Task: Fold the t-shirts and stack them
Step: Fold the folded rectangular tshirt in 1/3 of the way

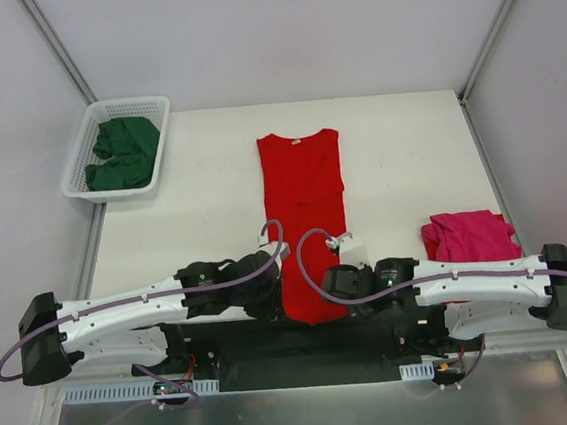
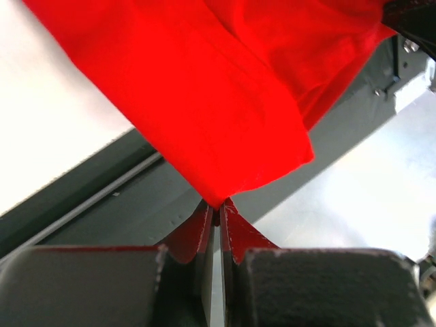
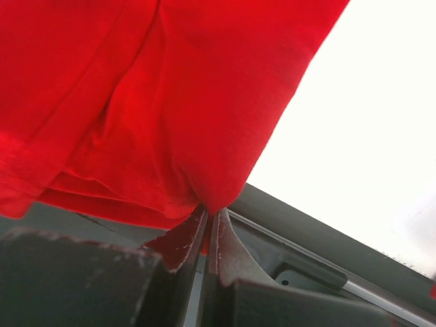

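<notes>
Top view: red t-shirt (image 1: 304,195), a narrow strip at the centre of the table (image 1: 409,160), near hem overhanging the near edge.
Left wrist: left gripper (image 2: 216,211) pinches a hem corner.
Right wrist: right gripper (image 3: 208,212) pinches the other corner.
Step, judged: the end-to-end fold. Next, both grippers should carry the hem far, level, to the collar.

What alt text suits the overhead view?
The left gripper and the right gripper pinch the near hem of a bright red cloth t-shirt on a white table. Magenta-pink t-shirt at right; dark green t-shirts in a white plastic lattice basket.
</notes>
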`<action>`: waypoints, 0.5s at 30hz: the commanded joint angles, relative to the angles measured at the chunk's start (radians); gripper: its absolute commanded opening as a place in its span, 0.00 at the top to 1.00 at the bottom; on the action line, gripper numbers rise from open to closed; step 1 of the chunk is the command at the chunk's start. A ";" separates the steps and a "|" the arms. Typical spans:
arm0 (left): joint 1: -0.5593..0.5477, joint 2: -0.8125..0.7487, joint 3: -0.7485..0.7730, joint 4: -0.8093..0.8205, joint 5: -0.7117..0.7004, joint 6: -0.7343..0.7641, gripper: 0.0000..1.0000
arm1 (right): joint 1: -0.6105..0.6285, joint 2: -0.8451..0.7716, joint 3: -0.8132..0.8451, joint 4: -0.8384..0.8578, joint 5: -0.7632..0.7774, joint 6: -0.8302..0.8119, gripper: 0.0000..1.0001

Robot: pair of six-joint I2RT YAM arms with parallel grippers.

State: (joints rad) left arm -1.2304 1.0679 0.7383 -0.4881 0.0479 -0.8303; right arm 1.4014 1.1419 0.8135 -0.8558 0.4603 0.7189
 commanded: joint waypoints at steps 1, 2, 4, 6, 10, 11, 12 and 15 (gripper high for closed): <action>0.022 -0.003 0.062 -0.089 -0.089 0.066 1.00 | 0.005 -0.019 0.044 -0.051 0.075 -0.001 0.99; 0.031 -0.002 0.064 -0.092 -0.092 0.072 1.00 | 0.004 -0.021 0.046 -0.054 0.087 -0.009 0.99; 0.055 0.001 0.072 -0.096 -0.105 0.092 1.00 | 0.004 -0.015 0.058 -0.060 0.100 -0.013 0.99; 0.081 0.007 0.073 -0.096 -0.103 0.106 1.00 | 0.001 -0.007 0.072 -0.065 0.116 -0.027 0.99; 0.114 0.020 0.081 -0.098 -0.103 0.141 1.00 | -0.007 0.021 0.091 -0.068 0.153 -0.055 0.99; 0.117 0.026 0.082 -0.098 -0.102 0.146 1.00 | -0.013 0.024 0.095 -0.068 0.161 -0.061 0.99; 0.121 0.030 0.085 -0.098 -0.103 0.151 1.00 | -0.013 0.025 0.098 -0.066 0.169 -0.070 0.99; 0.137 0.043 0.095 -0.098 -0.106 0.166 1.00 | -0.035 0.030 0.096 -0.055 0.178 -0.087 0.99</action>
State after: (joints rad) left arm -1.1126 1.0973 0.7887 -0.5644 -0.0284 -0.7151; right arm 1.3903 1.1648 0.8726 -0.8791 0.5724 0.6697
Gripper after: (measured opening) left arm 0.019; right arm 0.034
